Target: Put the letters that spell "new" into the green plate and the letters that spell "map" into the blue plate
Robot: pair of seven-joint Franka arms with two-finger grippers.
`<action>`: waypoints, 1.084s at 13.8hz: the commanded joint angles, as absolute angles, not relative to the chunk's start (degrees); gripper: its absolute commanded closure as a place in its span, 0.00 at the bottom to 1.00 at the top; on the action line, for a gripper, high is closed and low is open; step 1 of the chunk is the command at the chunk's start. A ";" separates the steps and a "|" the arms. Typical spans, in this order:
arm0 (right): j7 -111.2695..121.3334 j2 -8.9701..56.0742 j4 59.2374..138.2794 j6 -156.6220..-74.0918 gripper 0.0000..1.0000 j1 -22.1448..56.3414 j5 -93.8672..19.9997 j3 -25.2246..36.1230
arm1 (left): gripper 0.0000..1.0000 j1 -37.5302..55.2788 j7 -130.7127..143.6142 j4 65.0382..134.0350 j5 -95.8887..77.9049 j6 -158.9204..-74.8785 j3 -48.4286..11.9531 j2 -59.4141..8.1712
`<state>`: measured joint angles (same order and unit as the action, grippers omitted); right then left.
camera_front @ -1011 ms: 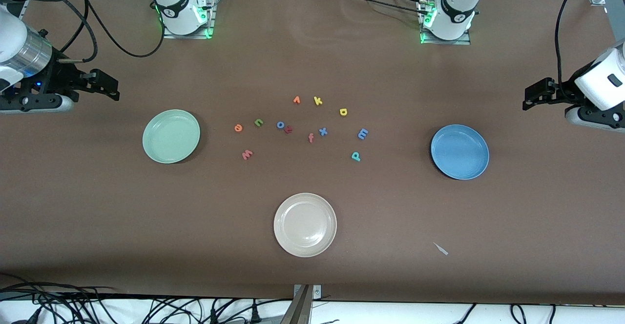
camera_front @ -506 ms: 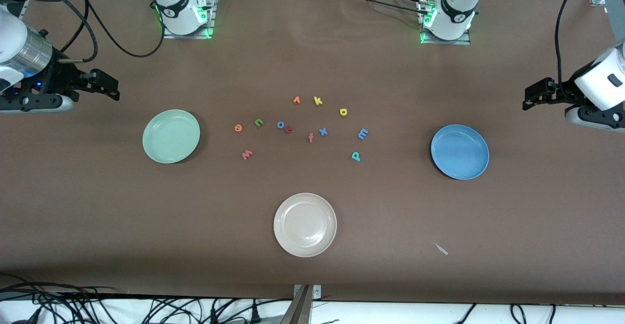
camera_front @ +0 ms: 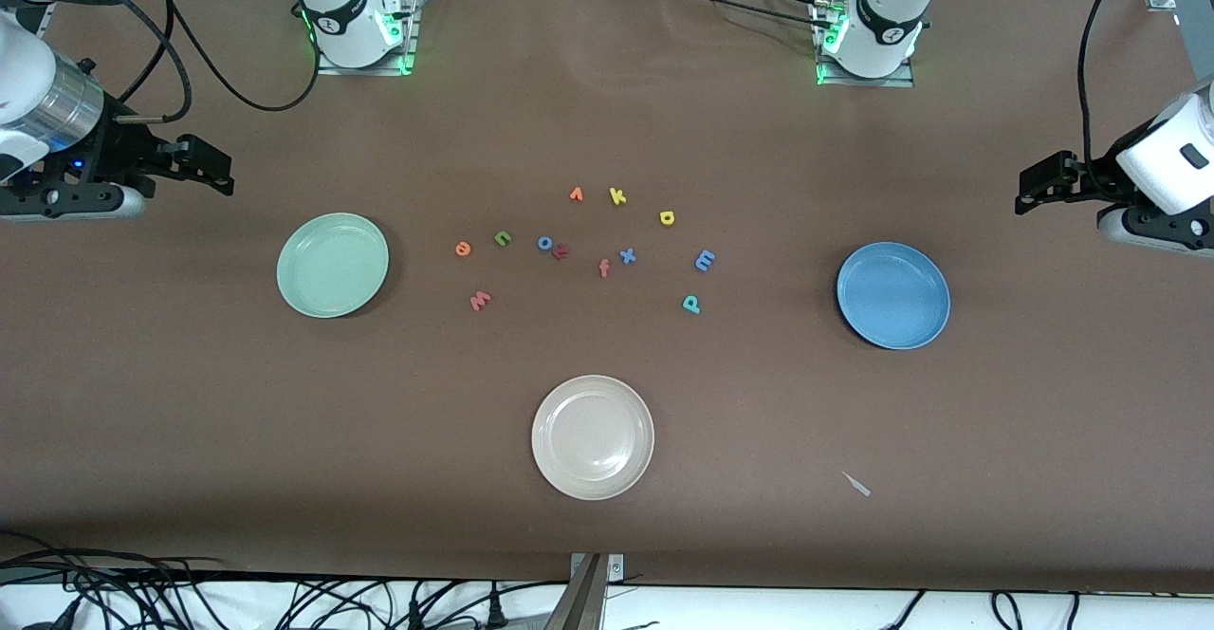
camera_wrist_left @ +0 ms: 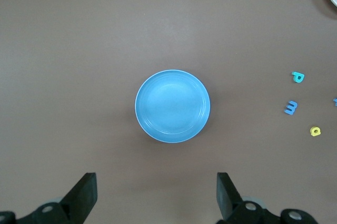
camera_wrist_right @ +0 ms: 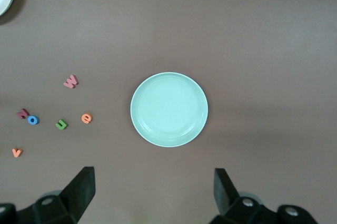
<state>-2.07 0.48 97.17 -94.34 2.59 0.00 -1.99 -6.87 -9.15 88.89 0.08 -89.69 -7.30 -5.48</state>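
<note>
Green plate point(camera_front: 333, 265): lay empty at left of centre in the front view; filled the middle of the right wrist view.

Blue plate point(camera_front: 892, 295): lay empty at right of centre in the front view; centred in the left wrist view.

Cream-white plate point(camera_front: 593, 436): sat lower centre, nearest the front camera.

Letters for "new", all on the brown table point(camera_front: 607, 118) between the coloured plates, toward the green one: orange e point(camera_front: 463, 249), green n point(camera_front: 502, 238), pinkish-red w point(camera_front: 480, 301) lower in frame than both.

Letters for "map", toward the blue plate: yellow a point(camera_front: 667, 218), light blue m point(camera_front: 704, 260), teal p point(camera_front: 691, 304).

Other letters, mid-frame: blue o point(camera_front: 545, 243) touching a dark red letter point(camera_front: 561, 251), orange-red f point(camera_front: 603, 268), blue x point(camera_front: 627, 255), yellow k point(camera_front: 617, 196), orange v point(camera_front: 576, 195).

Right gripper point(camera_front: 220, 175): at upper left edge of the front view, over bare table, jaws spread wide, holding nothing.

Left gripper point(camera_front: 1024, 192): at right edge, over bare table, jaws spread wide, holding nothing.
</note>
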 commanded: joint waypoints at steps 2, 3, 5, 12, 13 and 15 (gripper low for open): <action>-2.72 -0.35 97.73 -94.04 0.00 2.72 0.00 -2.11 | 0.00 -6.86 -10.20 88.95 -0.18 -89.74 -7.21 -5.01; -2.81 -0.26 97.73 -94.13 0.00 2.72 0.00 -2.20 | 0.00 -6.86 -10.20 88.95 -0.18 -89.74 -7.21 -5.01; -2.81 0.00 97.73 -94.22 0.00 2.72 -0.17 -2.20 | 0.00 -6.85 -10.20 88.95 -0.18 -89.74 -7.21 -5.01; -2.81 -0.09 98.53 -94.57 0.00 2.72 -0.26 -2.20 | 0.00 -6.77 -10.20 88.95 -0.18 -89.74 -7.21 -5.01; -2.81 -0.09 98.61 -94.57 0.00 2.72 -0.35 -2.28 | 0.00 -6.77 -10.20 88.95 -0.18 -89.74 -7.21 -5.01; -2.81 -0.18 98.53 -94.57 0.00 2.72 -0.26 -2.28 | 0.00 -6.86 -10.20 88.95 -0.18 -89.74 -7.21 -5.01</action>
<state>-2.10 0.54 97.75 -94.34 2.61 -0.04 -2.10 -6.87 -9.15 88.89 0.08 -89.69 -7.30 -5.48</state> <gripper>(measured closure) 0.000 0.000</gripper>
